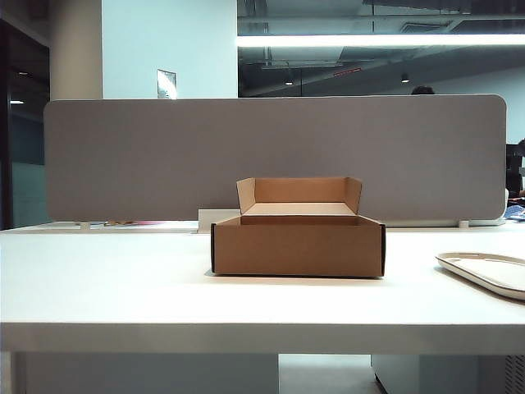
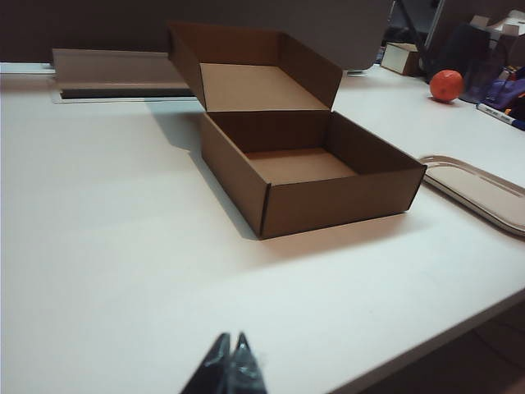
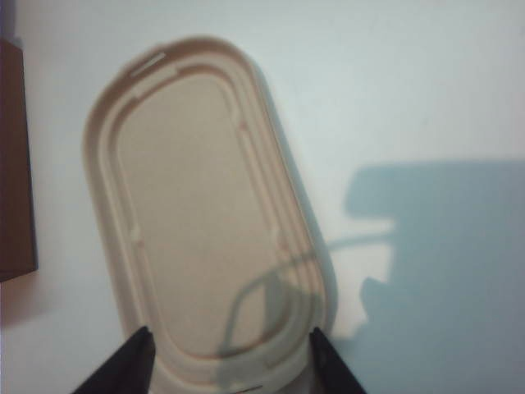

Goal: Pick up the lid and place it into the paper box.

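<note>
The paper box (image 1: 297,246) stands open mid-table, its rear flap raised; the left wrist view shows its empty inside (image 2: 328,197). The off-white lid (image 1: 484,271) lies flat on the table to the right of the box, apart from it (image 2: 484,189). My right gripper (image 3: 231,335) hangs open above the lid (image 3: 205,205), its two dark fingertips straddling the lid's near rounded end. An edge of the box (image 3: 12,164) shows beside the lid. My left gripper (image 2: 231,338) is shut on nothing, near the table's front, well short of the box. Neither arm shows in the exterior view.
A grey partition (image 1: 271,156) runs along the back of the white table (image 1: 107,287). A small white block (image 1: 215,220) sits behind the box's left corner. An orange ball (image 2: 446,85) and clutter lie far off past the lid.
</note>
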Motion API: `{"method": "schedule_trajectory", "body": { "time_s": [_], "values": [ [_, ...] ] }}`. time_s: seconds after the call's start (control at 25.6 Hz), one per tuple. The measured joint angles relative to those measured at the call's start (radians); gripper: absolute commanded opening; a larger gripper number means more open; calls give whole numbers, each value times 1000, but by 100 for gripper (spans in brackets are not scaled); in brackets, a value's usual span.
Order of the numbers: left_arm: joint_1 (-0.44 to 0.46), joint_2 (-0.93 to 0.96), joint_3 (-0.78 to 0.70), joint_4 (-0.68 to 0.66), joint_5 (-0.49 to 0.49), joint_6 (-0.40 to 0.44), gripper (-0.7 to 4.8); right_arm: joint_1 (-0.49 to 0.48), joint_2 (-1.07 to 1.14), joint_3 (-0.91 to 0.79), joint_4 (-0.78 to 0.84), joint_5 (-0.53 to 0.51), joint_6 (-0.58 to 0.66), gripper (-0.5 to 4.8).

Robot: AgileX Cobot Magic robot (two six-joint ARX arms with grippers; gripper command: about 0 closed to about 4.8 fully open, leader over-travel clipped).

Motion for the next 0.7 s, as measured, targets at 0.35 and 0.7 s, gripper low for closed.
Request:
{"method": "schedule_trajectory", "body": {
  "time_s": [0.35, 0.7],
  "values": [
    [0, 0, 0, 0, -1, 0, -4, -16, 100, 1, -18, -65, 14, 265],
    [0, 0, 0, 0, -3, 0, -4, -16, 168, 1, -19, -18, 13, 265]
  ]
}}
